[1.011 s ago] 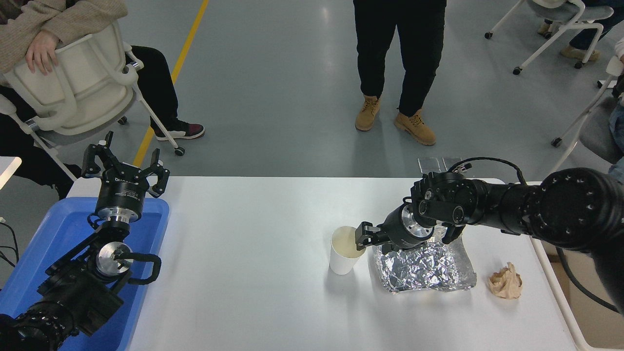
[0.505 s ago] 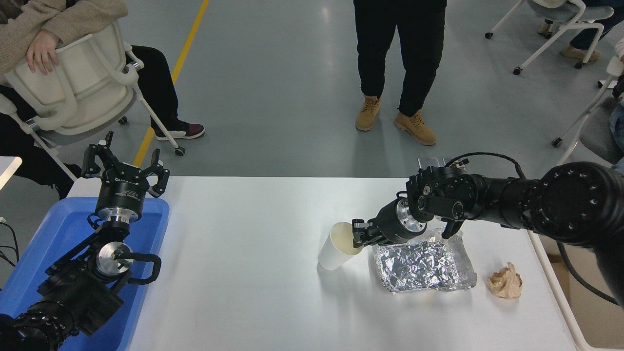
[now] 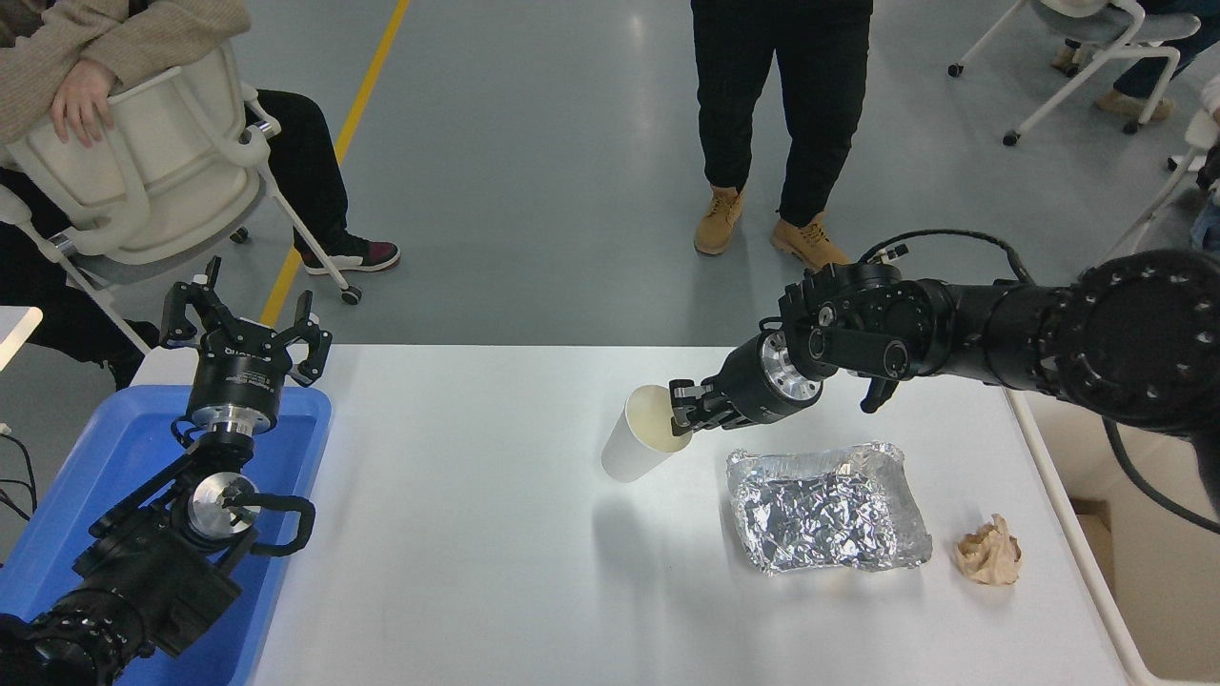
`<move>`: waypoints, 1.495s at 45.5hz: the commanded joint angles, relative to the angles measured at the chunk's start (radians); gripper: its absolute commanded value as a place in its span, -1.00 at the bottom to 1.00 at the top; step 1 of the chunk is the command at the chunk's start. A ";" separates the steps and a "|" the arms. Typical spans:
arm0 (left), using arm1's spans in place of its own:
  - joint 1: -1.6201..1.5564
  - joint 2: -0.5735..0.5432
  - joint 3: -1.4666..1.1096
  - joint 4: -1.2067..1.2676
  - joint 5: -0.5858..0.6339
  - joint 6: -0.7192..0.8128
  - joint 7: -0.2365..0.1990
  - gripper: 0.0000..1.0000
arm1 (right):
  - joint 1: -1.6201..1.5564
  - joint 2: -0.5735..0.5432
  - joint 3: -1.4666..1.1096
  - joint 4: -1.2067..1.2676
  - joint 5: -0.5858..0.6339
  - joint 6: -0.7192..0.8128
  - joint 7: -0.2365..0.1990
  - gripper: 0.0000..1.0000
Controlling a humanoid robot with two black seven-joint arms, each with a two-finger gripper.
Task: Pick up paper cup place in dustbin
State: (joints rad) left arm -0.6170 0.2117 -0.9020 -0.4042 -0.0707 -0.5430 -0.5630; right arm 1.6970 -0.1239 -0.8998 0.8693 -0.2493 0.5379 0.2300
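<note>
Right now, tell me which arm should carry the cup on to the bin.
The right. Its gripper already pinches the paper cup by the rim, tilted and lifted off the table. The left gripper sits open over the blue tray, far away. The bin is not clearly in view.

matt white paper cup [image 3: 637,440], crinkled shiny foil tray [image 3: 825,510], rough crumpled tan paper ball [image 3: 988,551], smooth white tabletop [image 3: 477,534], glossy blue plastic tray [image 3: 114,448].
</note>
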 commanded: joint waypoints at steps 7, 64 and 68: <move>0.000 0.002 0.000 0.001 0.000 0.000 0.000 0.98 | 0.368 -0.290 -0.004 0.209 -0.062 0.076 0.000 -1.00; 0.000 0.002 0.000 -0.001 0.000 0.000 0.000 0.98 | 0.035 -0.513 -0.297 -0.335 0.140 -0.130 -0.090 -1.00; 0.000 0.002 0.000 0.001 0.000 0.000 0.000 0.98 | -0.140 -0.513 -0.284 -0.515 0.203 -0.137 -0.092 -1.00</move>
State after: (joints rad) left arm -0.6166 0.2130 -0.9018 -0.4047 -0.0705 -0.5433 -0.5630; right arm 1.9066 -0.6247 -1.1516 0.7282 -0.1920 0.4521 0.1729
